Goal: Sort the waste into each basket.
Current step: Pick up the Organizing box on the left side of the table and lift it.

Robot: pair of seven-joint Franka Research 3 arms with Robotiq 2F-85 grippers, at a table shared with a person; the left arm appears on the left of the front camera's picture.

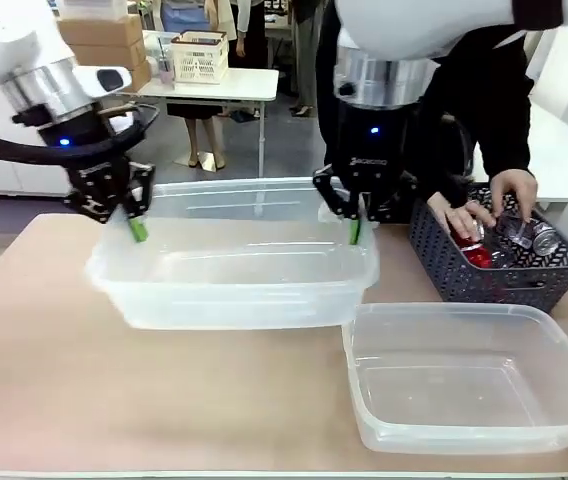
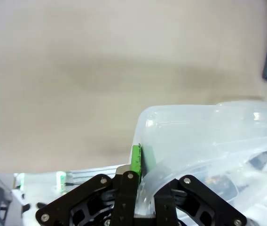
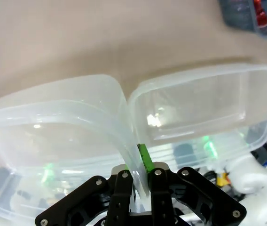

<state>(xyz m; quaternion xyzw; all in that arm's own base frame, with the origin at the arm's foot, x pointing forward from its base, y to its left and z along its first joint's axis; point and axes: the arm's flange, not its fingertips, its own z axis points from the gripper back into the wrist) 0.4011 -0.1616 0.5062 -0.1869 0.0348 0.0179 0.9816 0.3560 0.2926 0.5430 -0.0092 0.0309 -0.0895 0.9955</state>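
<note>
Left gripper (image 1: 136,222) and right gripper (image 1: 352,225) each pinch narrow on opposite ends of the rim of one clear rectangular plastic tub (image 1: 234,300), just beside its twin tub (image 1: 444,312), while the red wrappers (image 1: 476,255) and bottles (image 1: 524,232) lie in a dark grey lattice basket (image 1: 484,285); uneven arm motion could twist the flexing rim free.

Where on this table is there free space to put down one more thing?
Free: the table at front left, between the held tub, the near tub and the front edge. Crowded: the right side, with the near tub, the basket and the person's hands.
</note>
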